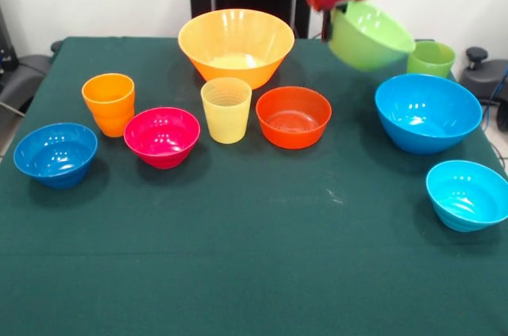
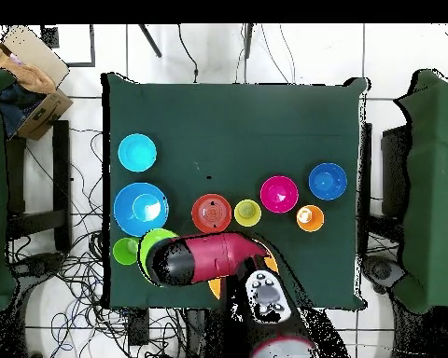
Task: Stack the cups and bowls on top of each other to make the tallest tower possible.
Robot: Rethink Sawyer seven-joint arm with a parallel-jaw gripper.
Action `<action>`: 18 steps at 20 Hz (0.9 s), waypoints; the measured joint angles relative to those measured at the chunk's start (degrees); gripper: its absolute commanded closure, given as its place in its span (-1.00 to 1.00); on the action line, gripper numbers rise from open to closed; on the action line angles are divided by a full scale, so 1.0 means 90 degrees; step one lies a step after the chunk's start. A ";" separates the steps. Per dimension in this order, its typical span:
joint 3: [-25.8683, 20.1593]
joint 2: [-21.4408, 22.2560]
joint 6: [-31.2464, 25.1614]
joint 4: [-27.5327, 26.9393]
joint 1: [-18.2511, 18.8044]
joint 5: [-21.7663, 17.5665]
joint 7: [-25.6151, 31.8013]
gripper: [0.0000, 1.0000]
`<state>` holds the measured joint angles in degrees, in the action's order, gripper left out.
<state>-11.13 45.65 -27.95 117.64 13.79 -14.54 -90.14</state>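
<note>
The hand (image 1: 347, 4) holds the light green bowl (image 1: 369, 36) tipped in the air, above the table (image 1: 238, 256) near its back edge, next to the light green cup (image 1: 431, 59).

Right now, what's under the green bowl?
The green bowl hangs tilted in the pincer, above bare table. The green cup stands just behind it. Overhead, the arm covers most of the bowl.

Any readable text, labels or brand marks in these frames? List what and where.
None readable.
Bowls and cups, e.g. the light green bowl tilted at the tool: plain, no print.
Cardboard box beside the table: no legible marking.
</note>
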 measured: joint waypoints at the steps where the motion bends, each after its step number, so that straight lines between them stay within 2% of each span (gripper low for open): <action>1: -0.0025 0.0120 -0.0197 -0.0003 0.0002 0.0058 0.0000 1.00; 2: -0.0100 0.0457 -0.0758 -0.0022 0.0008 0.0202 0.0000 1.00; 4: -0.0173 0.0783 -0.1291 -0.0067 0.0010 0.0322 0.0000 1.00; 9: -0.0379 0.1311 -0.2056 -0.0258 0.0049 0.0360 0.0000 1.00; 12: -0.0486 0.1359 -0.2085 -0.0356 0.0125 0.0361 0.0000 1.00; 16: -0.0643 0.1169 -0.1957 -0.0548 0.0346 0.0332 0.0000 1.00; 18: -0.0801 0.0853 -0.1682 -0.0703 0.0598 0.0206 0.0000 1.00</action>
<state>-18.34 53.32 -43.09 111.32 19.17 -12.69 -90.14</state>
